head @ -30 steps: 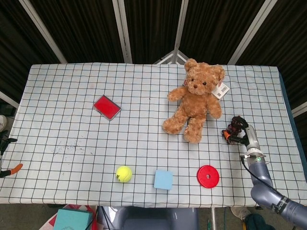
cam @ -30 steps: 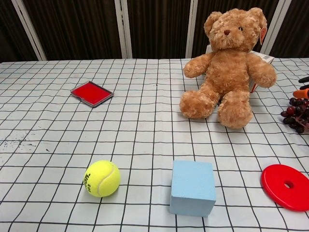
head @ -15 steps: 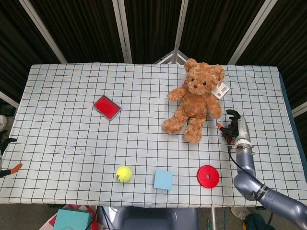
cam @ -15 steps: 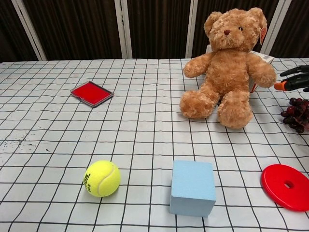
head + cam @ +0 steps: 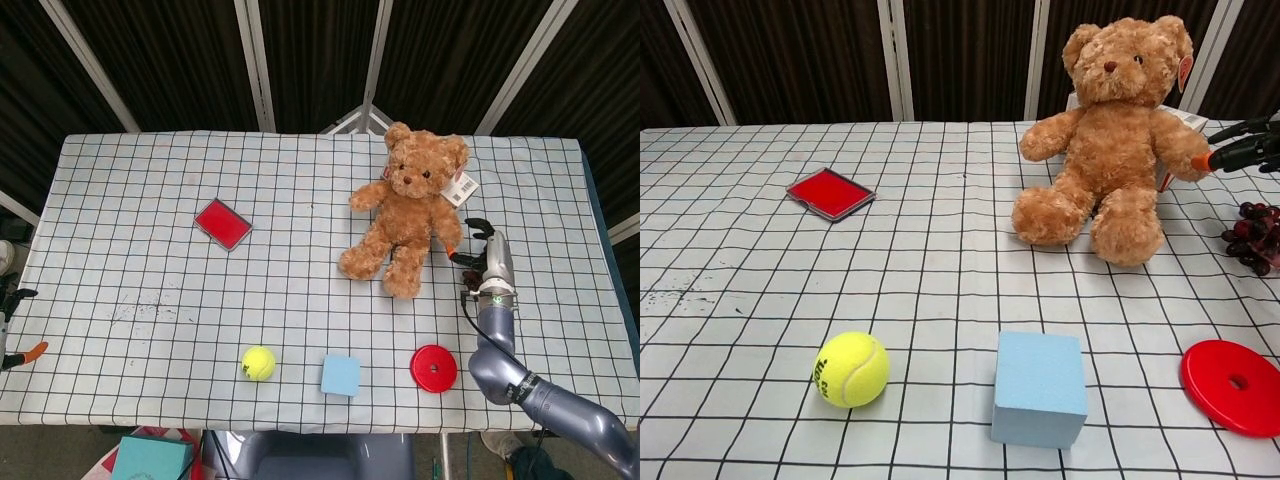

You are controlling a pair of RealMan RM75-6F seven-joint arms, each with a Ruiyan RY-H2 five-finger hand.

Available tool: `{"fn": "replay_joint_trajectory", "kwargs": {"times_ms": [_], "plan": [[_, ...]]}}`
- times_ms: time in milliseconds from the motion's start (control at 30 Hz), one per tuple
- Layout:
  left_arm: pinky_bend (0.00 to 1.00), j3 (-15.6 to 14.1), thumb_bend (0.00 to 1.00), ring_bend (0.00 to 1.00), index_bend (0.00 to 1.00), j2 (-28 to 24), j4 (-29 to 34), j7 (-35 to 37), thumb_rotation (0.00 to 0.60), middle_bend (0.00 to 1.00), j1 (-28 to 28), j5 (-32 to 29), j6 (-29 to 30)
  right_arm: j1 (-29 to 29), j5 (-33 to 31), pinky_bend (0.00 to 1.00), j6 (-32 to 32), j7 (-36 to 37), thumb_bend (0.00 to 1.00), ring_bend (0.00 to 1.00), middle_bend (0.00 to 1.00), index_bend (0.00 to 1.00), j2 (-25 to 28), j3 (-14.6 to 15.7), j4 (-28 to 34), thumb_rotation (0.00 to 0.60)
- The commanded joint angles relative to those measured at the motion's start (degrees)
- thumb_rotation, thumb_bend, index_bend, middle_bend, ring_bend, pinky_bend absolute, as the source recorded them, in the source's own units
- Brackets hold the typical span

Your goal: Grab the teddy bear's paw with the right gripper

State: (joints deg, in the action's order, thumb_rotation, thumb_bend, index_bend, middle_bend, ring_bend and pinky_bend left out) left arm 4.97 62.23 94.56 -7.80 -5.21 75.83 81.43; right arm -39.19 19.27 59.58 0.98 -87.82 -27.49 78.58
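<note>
Near the desk's far right corner the teddy bear point(image 5: 407, 212) sits upright, and the right hand point(image 5: 482, 252) hovers just beside its paw point(image 5: 1185, 155) with fingers point(image 5: 1240, 152) spread, gripping nothing, grapes point(image 5: 1255, 236) close by.

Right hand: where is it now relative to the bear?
In the head view the right hand is on the table's right side, beside the teddy bear, fingers open toward its paw. In the chest view its fingertips reach that paw.
</note>
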Motion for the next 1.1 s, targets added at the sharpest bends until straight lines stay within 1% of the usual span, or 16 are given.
{"fn": "replay_joint_trajectory", "kwargs": {"times_ms": [33, 633, 767, 833, 933, 1000, 1100], "plan": [[0.19, 0.1, 0.20, 0.02, 0.28, 0.0, 0.0, 0.0, 0.600, 0.07, 0.0, -0.1, 0.0, -0.7, -1.0, 0.02, 0.0, -1.3, 0.30, 0.24, 0.24, 0.29, -0.9, -0.6, -1.4, 0.600], [0.19, 0.4, 0.20, 0.02, 0.29, 0.4, -0.5, -0.8, 0.600, 0.07, -0.9, -1.5, -1.5, -3.2, -3.7, 0.02, -1.4, -6.2, 0.30, 0.24, 0.24, 0.29, -4.4, -2.9, -6.9, 0.600], [0.19, 0.4, 0.20, 0.02, 0.29, 0.5, -0.5, -1.1, 0.600, 0.07, -1.2, -1.6, -1.8, -3.5, -3.9, 0.02, -1.9, -6.8, 0.30, 0.25, 0.27, 0.29, -4.9, -3.5, -7.6, 0.600], [0.19, 0.4, 0.20, 0.02, 0.29, 0.6, -0.6, -1.3, 0.600, 0.07, -1.3, -1.7, -2.0, -3.7, -4.0, 0.02, -1.9, -7.0, 0.30, 0.28, 0.31, 0.34, -5.2, -3.8, -7.9, 0.600], [0.19, 0.4, 0.20, 0.02, 0.29, 0.7, -0.6, -1.5, 0.600, 0.07, -1.5, -1.9, -2.3, -3.9, -4.0, 0.02, -1.7, -7.2, 0.31, 0.35, 0.38, 0.45, -5.5, -4.3, -8.4, 0.600], [0.19, 0.4, 0.20, 0.02, 0.29, 0.8, -0.6, -1.6, 0.600, 0.07, -1.6, -1.9, -2.4, -4.1, -3.8, 0.03, -1.1, -7.1, 0.37, 0.42, 0.45, 0.57, -5.9, -4.8, -8.9, 0.600], [0.19, 0.4, 0.20, 0.02, 0.29, 0.8, -0.6, -1.5, 0.600, 0.07, -1.6, -2.0, -2.4, -4.2, -3.4, 0.07, 0.1, -7.3, 0.50, 0.46, 0.49, 0.67, -6.6, -5.0, -9.7, 0.600]]}}
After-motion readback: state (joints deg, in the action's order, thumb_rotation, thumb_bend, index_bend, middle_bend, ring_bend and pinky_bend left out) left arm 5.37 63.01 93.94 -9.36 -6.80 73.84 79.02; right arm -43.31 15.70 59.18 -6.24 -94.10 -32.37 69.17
